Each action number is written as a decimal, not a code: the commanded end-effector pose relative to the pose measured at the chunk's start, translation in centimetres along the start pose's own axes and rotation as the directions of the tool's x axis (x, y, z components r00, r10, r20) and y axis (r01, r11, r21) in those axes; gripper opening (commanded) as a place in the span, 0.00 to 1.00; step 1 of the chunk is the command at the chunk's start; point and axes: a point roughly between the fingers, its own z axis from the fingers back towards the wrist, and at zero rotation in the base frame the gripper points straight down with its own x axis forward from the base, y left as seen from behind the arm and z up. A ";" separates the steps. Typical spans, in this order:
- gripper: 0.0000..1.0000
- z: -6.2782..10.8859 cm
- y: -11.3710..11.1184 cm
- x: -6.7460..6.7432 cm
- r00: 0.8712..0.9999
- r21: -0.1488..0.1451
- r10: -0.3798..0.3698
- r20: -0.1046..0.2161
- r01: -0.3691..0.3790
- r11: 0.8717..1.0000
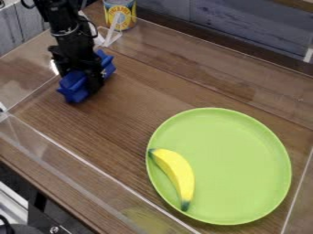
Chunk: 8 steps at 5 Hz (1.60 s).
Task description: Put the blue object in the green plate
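Note:
The blue object [77,89] lies at the back left of the wooden table, with its near end sticking out below the black gripper [79,69]. The gripper comes straight down on its middle, one finger against each long side, jaws closed on it. The block's far end shows as a blue corner [106,64] beside the fingers. The green plate [239,151] sits at the front right, well apart from the gripper. A yellow banana [175,175] rests on the plate's left part.
A yellow-and-blue tin can stands at the back, just right of the arm. Clear plastic walls [73,174] fence the table along the front and left. Bare wood [159,91] lies between block and plate.

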 end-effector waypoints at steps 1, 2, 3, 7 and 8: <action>0.00 0.5 0.2 1.2 1.000 0.010 -0.004 0.014 0.004 1.000; 0.00 1.8 0.1 0.9 1.000 0.011 -0.011 0.014 0.010 1.000; 0.00 3.2 0.0 0.6 1.000 0.012 -0.017 0.014 0.017 1.000; 0.00 1.5 -1.6 1.0 0.997 0.038 0.069 0.019 -0.069 0.997; 0.00 2.4 -1.6 2.0 0.997 0.043 0.075 0.019 -0.075 0.996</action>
